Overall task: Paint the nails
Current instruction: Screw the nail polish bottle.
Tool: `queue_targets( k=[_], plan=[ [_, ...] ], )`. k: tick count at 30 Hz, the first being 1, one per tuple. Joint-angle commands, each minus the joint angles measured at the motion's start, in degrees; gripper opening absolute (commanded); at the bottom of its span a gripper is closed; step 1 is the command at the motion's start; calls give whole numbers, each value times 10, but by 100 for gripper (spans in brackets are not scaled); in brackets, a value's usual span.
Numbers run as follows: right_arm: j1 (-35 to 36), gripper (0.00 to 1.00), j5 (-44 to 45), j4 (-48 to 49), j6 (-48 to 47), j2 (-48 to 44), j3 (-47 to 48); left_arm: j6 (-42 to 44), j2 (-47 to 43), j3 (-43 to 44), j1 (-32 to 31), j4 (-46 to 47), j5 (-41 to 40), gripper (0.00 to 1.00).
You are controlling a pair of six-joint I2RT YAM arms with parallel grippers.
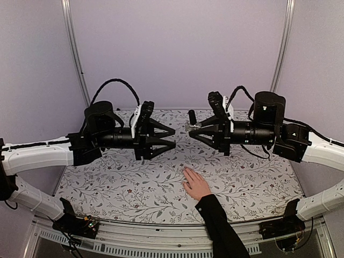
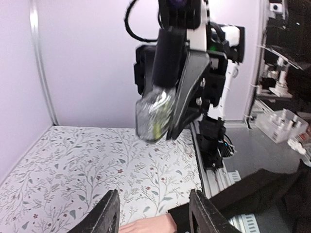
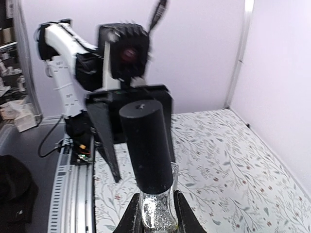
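A light-skinned hand (image 1: 196, 184) with a black sleeve (image 1: 220, 226) lies flat on the flowered table, fingers pointing away; its nails are too small to make out. The hand's edge (image 2: 146, 226) shows at the bottom of the left wrist view. My right gripper (image 1: 190, 131) (image 3: 156, 213) is shut on the glass base of a glitter polish bottle (image 3: 156, 211), whose black cap (image 3: 146, 145) (image 1: 192, 116) stands upright. My left gripper (image 1: 174, 138) (image 2: 154, 216) is open and holds nothing. It faces the bottle (image 2: 154, 114) from the left, above the hand.
The patterned tablecloth (image 1: 123, 188) covers the table between purple walls. A metal rail (image 3: 73, 189) runs along the near edge. Both arms hang above the table's middle, tips close together.
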Motion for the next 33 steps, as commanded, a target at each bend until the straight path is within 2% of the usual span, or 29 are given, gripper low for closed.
queue_targets(
  k=[1,7,14,22,33],
  plan=[
    [2,0,191,1,44,24,-1,-67,-29,-15,-15,77,-164,51],
    [2,0,247,0,69,51,6,-104,-6,23,-50,104,-255,51],
    [2,0,251,-6,75,67,15,-127,56,75,-66,99,-297,50],
    [3,0,245,-10,77,67,15,-145,91,104,-69,98,-314,45],
    [3,0,238,-12,75,70,17,-152,125,123,-69,99,-288,35]
  ],
)
